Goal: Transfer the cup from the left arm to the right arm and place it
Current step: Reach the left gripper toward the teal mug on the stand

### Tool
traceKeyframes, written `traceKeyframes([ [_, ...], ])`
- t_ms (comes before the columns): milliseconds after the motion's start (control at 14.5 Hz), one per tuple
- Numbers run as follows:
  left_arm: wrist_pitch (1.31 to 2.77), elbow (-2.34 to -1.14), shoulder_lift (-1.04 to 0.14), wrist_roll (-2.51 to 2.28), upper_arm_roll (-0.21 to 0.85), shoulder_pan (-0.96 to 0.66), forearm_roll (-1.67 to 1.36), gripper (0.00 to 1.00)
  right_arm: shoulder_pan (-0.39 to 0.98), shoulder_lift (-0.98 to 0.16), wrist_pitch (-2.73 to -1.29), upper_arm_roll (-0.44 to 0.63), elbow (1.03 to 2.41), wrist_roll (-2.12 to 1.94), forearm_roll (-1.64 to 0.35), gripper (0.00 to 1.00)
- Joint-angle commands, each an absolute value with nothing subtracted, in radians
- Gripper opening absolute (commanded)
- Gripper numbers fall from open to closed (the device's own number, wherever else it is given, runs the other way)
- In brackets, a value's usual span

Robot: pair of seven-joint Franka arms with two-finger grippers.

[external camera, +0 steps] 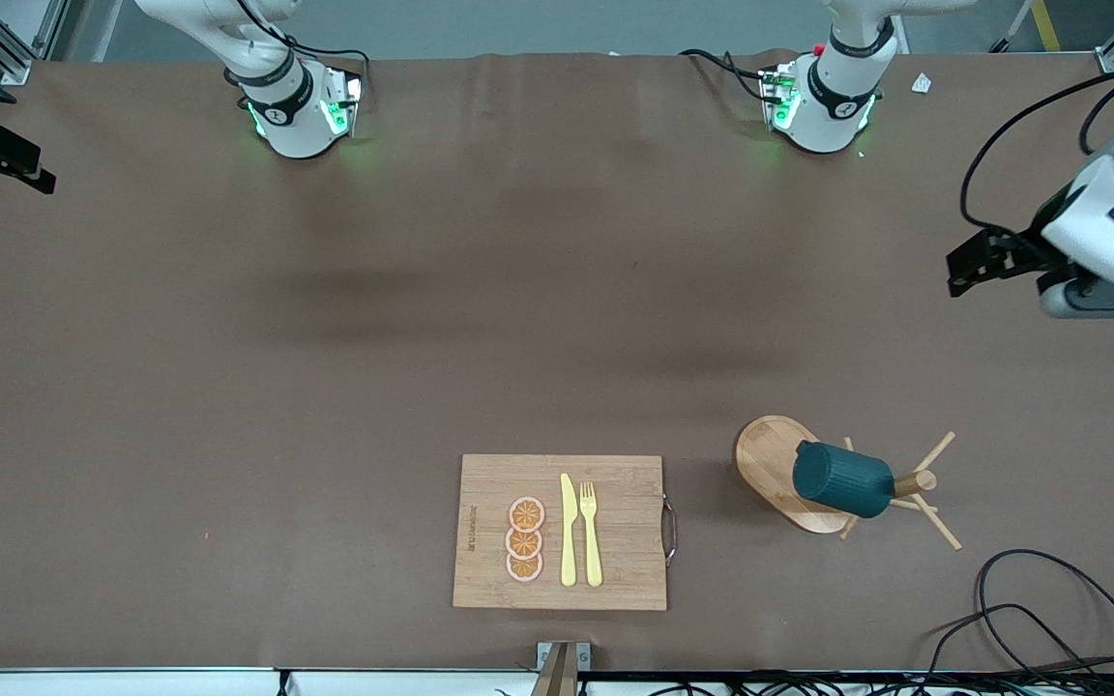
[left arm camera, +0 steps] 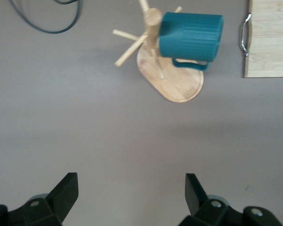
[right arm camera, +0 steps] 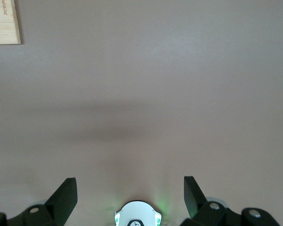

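While teal cup (external camera: 843,479) is hanging on wooden peg rack (external camera: 776,464), left gripper (left arm camera: 132,197) is hovering wide open over bare table (external camera: 325,387); right gripper (right arm camera: 130,197) is waiting, wide open, above own base (right arm camera: 137,219).

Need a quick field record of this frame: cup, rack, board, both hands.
cup: teal mug hung on a peg of the wooden rack, lying sideways, held by no hand
rack: toward the left arm's end of the table, beside the cutting board
board: carries three orange slices, a yellow knife and a fork
left hand: open, empty, in the air over bare table
right hand: open, empty, over bare table by its own base
transfer: not started
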State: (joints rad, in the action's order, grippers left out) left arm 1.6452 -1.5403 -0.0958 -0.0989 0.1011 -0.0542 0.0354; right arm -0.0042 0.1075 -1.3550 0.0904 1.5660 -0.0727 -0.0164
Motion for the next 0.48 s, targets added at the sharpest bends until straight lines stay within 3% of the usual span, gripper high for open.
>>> traceKeyframes([
  [0, 1.707, -1.502, -0.185, -0.095, 0.109, -0.057, 0.035, 1.0, -0.015, 0.126, -1.367, 0.084, 1.582, -0.084, 0.003, 1.0],
  [413, 1.831, -1.5, -0.297, -0.066, 0.117, -0.185, 0.252, 1.0, -0.018, 0.126, -1.365, 0.087, 1.582, -0.08, -0.006, 1.0],
])
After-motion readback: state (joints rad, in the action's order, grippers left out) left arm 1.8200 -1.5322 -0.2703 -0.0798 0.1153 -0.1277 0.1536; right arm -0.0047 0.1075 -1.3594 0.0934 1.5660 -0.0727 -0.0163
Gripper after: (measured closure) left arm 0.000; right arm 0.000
